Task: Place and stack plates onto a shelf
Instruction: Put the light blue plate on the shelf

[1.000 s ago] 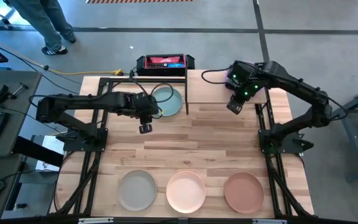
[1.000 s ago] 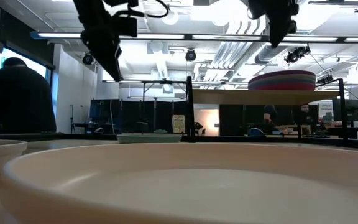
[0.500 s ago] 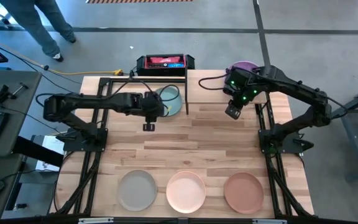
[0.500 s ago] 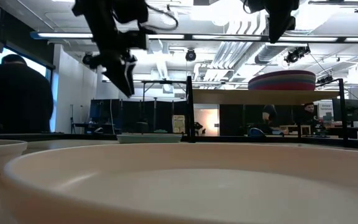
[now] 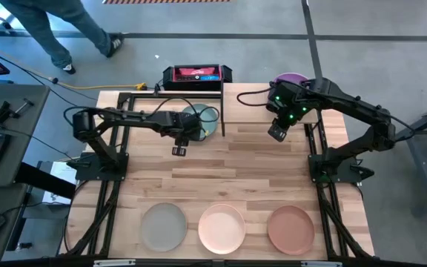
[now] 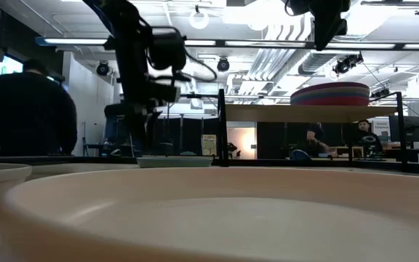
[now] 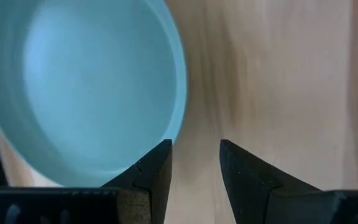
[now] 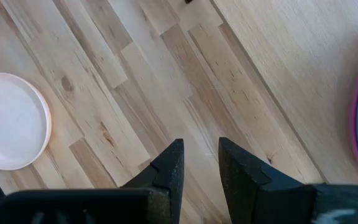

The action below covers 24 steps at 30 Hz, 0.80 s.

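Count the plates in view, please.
7: grey-beige plate, pale plate and terracotta plate along the front edge; pale teal plate by the left pincer; a stack of three on the shelf, purple plate on top. It may hide more.

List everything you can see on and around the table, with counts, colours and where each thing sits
Teal plate: one, on table left of shelf, by left end effector.
Front plates: three, grey-beige, cream, terracotta, in a row at table's near edge.
Stack: purple on top, magenta and blue rims below, on shelf's right end.
Shelf: one, light wood, table's back.
Red box: one, floor behind table.
Person: one, walking, back left.
Left end effector: open.
Right end effector: open, raised, in front of the stack.
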Each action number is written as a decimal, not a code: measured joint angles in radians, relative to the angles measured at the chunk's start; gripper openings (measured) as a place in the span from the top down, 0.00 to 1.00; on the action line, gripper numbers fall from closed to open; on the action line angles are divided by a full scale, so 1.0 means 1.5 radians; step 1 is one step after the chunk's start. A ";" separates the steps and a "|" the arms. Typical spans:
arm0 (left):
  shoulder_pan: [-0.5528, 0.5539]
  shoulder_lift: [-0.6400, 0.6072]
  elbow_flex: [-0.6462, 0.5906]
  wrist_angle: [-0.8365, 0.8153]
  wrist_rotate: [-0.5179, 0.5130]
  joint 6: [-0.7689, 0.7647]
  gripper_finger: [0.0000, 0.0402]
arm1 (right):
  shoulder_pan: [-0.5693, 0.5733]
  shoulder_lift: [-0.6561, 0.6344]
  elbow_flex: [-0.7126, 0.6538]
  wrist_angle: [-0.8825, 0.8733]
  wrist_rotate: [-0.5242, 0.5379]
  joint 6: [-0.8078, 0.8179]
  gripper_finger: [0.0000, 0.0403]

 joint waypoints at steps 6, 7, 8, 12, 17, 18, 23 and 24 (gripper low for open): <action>0.023 0.039 0.000 0.010 0.001 0.007 0.69 | 0.000 0.000 0.000 0.000 0.000 0.000 0.80; 0.027 0.042 0.000 0.014 0.001 0.007 0.69 | 0.000 0.000 0.000 0.000 0.000 0.000 0.80; 0.029 0.045 0.000 0.020 0.001 0.007 0.69 | 0.000 0.000 0.000 0.000 0.000 0.000 0.80; 0.039 0.047 0.000 0.041 0.001 0.007 0.69 | 0.000 0.000 0.000 0.000 0.000 0.000 0.80; 0.048 0.047 0.000 0.045 0.006 0.044 0.69 | 0.000 0.000 0.000 0.002 0.000 0.000 0.80; 0.048 0.047 0.000 0.044 0.013 0.052 0.69 | 0.000 0.000 0.000 0.002 0.000 0.000 0.80; 0.048 0.052 0.000 0.046 0.027 0.064 0.69 | 0.000 0.000 0.000 0.003 0.000 0.000 0.80; 0.048 0.057 0.000 0.050 0.030 0.064 0.69 | 0.000 0.000 0.000 0.003 0.000 0.000 0.80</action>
